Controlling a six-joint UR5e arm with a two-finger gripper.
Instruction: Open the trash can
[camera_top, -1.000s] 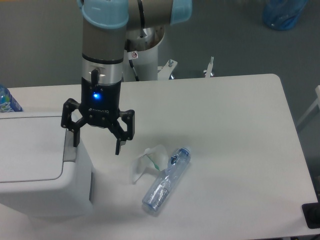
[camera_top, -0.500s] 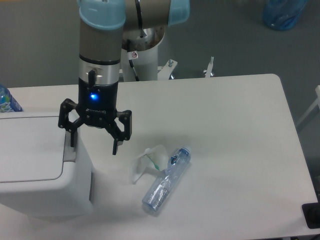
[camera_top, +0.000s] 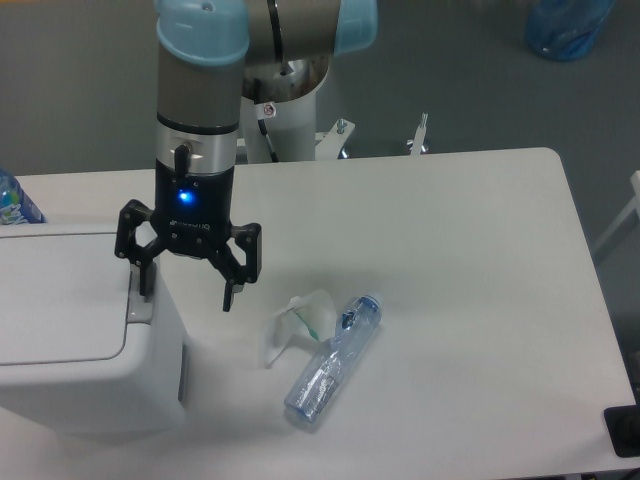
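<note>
The trash can (camera_top: 85, 330) is a large boxy white bin at the left edge of the table, with a flat lid panel (camera_top: 60, 300) lying closed and a light grey push tab (camera_top: 139, 305) on its right rim. My gripper (camera_top: 186, 293) hangs open above the bin's right edge. Its left finger is over the push tab, its right finger is past the bin's side, over the table. I cannot tell whether the left finger touches the tab.
A clear plastic bottle (camera_top: 333, 360) lies on its side on the table right of the bin, with a crumpled clear wrapper (camera_top: 295, 320) beside it. A blue bottle top (camera_top: 12, 200) shows behind the bin at far left. The table's edge runs along the right.
The gripper has shifted slightly left and a little toward the bin, its left finger now over the push tab. It stays open.
</note>
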